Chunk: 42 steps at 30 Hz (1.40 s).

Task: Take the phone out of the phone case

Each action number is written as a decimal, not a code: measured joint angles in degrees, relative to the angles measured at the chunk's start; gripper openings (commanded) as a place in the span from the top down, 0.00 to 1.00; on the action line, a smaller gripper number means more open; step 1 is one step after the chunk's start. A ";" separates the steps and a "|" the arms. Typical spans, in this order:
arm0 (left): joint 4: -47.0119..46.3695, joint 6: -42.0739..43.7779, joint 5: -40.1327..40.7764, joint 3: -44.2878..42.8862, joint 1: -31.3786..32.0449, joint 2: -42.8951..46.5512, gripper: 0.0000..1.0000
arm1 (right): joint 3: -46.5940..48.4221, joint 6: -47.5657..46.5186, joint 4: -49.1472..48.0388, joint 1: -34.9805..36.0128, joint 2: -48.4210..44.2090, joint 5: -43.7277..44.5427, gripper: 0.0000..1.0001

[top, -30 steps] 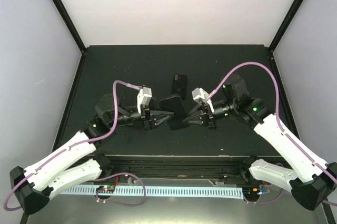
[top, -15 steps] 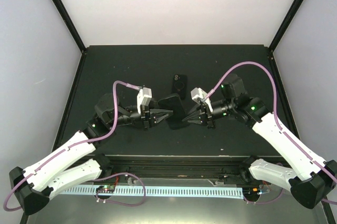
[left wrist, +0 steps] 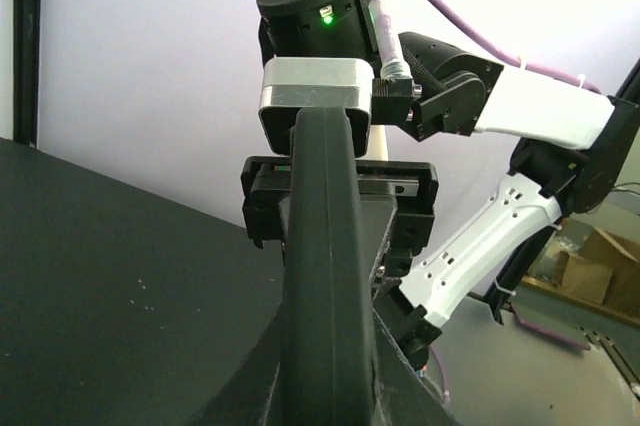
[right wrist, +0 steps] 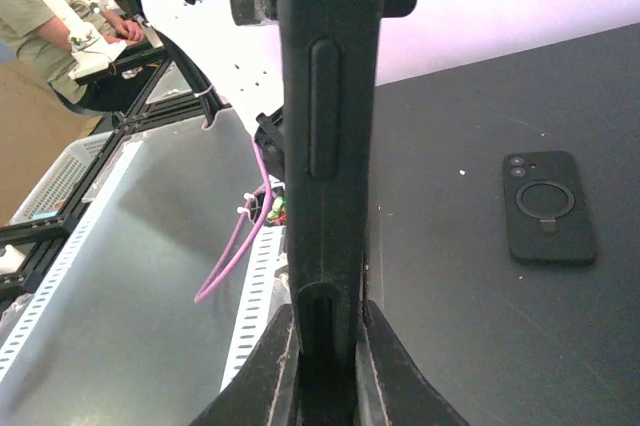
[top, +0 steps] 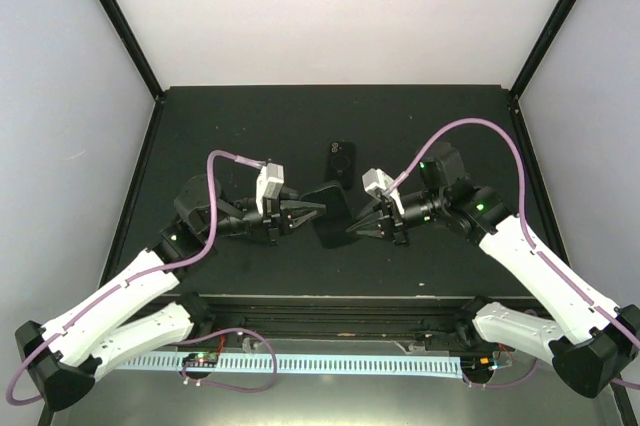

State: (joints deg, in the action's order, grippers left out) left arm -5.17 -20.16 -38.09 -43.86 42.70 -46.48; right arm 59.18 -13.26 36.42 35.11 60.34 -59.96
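Note:
A black phone case (top: 331, 214) hangs above the table (top: 450, 136), gripped from both sides. My left gripper (top: 312, 209) is shut on its left edge and my right gripper (top: 354, 229) is shut on its right edge. In the left wrist view the case (left wrist: 325, 246) runs edge-on up from between that gripper's (left wrist: 325, 391) fingers. The right wrist view shows the case edge (right wrist: 325, 126) with a long side button, clamped in the right gripper (right wrist: 328, 346). I cannot tell whether the phone sits inside it.
A second black slab (top: 341, 160) with camera lenses and a ring on its back lies flat on the table behind the held case; it also shows as a slab (right wrist: 551, 208) in the right wrist view. White walls stand at the table's far and side edges.
My left gripper has stayed shut on the case's left edge, and its arm has shifted slightly left. The right gripper has kept its grip and place.

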 measured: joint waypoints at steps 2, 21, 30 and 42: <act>0.09 -0.15 -0.90 -0.13 -0.04 -0.07 0.99 | -0.46 -0.39 -0.26 0.00 -0.37 -0.17 0.87; 6.29 -3.45 -14.51 -4.76 -6.01 -4.61 0.98 | 2.38 -22.25 14.67 2.51 -2.60 3.26 0.54; 4.15 -6.51 -17.31 -4.76 -6.29 -5.05 0.98 | 1.97 -22.82 13.66 6.05 -1.92 6.88 0.80; 2.71 -8.41 -21.75 -4.90 -6.75 -7.28 0.98 | 1.88 -25.75 15.26 7.08 -1.55 7.61 0.90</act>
State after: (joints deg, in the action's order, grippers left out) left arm -2.46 -28.58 -59.83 -48.75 35.94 -53.76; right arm 61.06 -39.00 51.68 42.19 58.78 -52.36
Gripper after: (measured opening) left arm 0.096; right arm 0.141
